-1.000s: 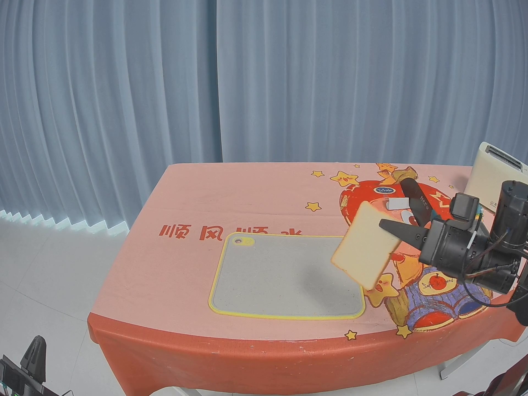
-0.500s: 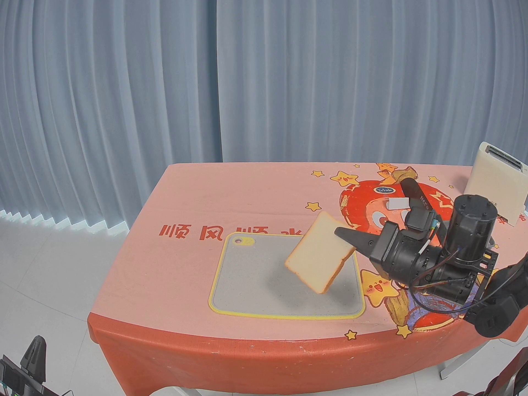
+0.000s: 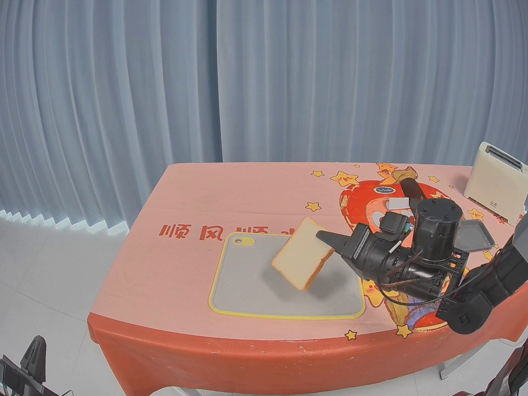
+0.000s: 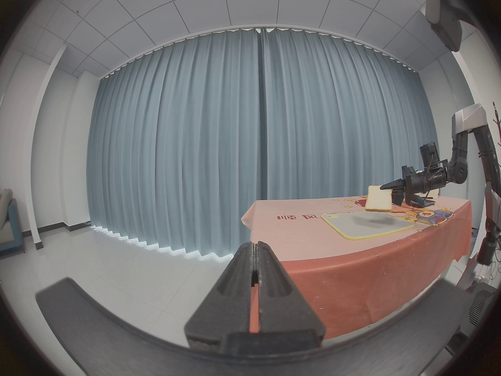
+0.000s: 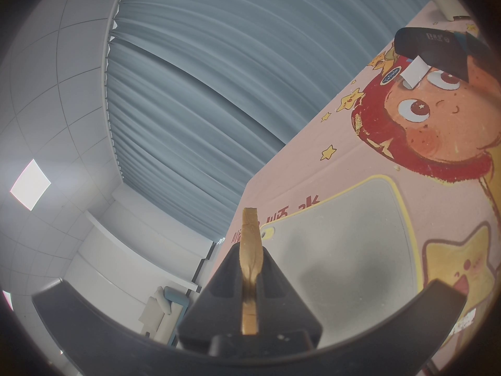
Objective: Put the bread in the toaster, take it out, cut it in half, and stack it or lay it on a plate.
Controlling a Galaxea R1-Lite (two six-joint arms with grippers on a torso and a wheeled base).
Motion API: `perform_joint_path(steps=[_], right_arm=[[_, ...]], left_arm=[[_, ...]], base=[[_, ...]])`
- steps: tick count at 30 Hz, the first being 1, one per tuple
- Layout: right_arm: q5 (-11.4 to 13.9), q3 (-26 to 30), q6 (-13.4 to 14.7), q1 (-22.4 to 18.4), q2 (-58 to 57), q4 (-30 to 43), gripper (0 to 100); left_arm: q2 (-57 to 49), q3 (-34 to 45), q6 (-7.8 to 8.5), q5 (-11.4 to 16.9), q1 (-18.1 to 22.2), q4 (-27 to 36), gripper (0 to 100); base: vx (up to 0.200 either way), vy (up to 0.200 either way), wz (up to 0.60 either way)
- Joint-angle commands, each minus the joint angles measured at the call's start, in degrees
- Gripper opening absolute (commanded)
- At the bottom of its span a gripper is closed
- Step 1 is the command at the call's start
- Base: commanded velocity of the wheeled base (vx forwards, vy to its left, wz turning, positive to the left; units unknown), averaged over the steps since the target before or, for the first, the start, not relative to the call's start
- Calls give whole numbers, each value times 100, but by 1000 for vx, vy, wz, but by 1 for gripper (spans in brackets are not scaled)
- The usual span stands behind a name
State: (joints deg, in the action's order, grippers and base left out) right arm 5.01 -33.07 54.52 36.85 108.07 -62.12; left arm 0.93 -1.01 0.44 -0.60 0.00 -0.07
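Left wrist view, left arm: I read the left gripper (image 4: 255, 249) as pinched together on nothing, low at 7 o'clock off the table.
Board: the grey cutting board with a yellow rim (image 3: 247, 287) lies flat on the orange-pink tablecloth (image 3: 181, 210).
Bread: the tan square bread slice (image 3: 301, 253) hangs tilted above the board's upper middle, off its surface.
Right arm: the right gripper (image 3: 325, 238) clamps the slice's edge from 3 o'clock.
Toaster: the cream plastic toaster (image 3: 495, 185) stands at 2 o'clock, well apart.
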Motion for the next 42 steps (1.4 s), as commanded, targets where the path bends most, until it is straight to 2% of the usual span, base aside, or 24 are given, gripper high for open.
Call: perform_joint_path(steps=[1, 7, 11, 14, 28, 29, 34, 36, 42], right_arm=[[-53, -252, -2, -29, 355, -2, 0], [-88, -446, -2, -55, 654, -2, 0], [-149, -534, 68, -82, 839, -274, 0], [-229, -525, 156, -82, 953, -503, 0], [-308, -472, 147, -55, 1067, -520, 0], [-308, -472, 147, -55, 1067, -520, 100], [-431, -472, 121, -3, 1058, -476, 100], [-791, -490, 24, 129, 997, -432, 100], [-1072, -490, -275, 191, 988, -265, 100]], left_arm=[[-93, 101, 0, -2, 0, -1, 0], [-93, 101, 0, -2, 0, -1, 0], [-93, 101, 0, -2, 0, -1, 0], [-93, 101, 0, -2, 0, -1, 0], [-93, 101, 0, -2, 0, -1, 0], [-93, 101, 0, -2, 0, -1, 0], [-93, 101, 0, -2, -9, -1, 0], [-93, 101, 0, -2, 0, -1, 0], [-93, 101, 0, -2, 0, -1, 0]], base=[[0, 0, 0], [0, 0, 0], [0, 0, 0], [0, 0, 0], [0, 0, 0], [0, 0, 0], [0, 0, 0], [0, 0, 0], [0, 0, 0]])
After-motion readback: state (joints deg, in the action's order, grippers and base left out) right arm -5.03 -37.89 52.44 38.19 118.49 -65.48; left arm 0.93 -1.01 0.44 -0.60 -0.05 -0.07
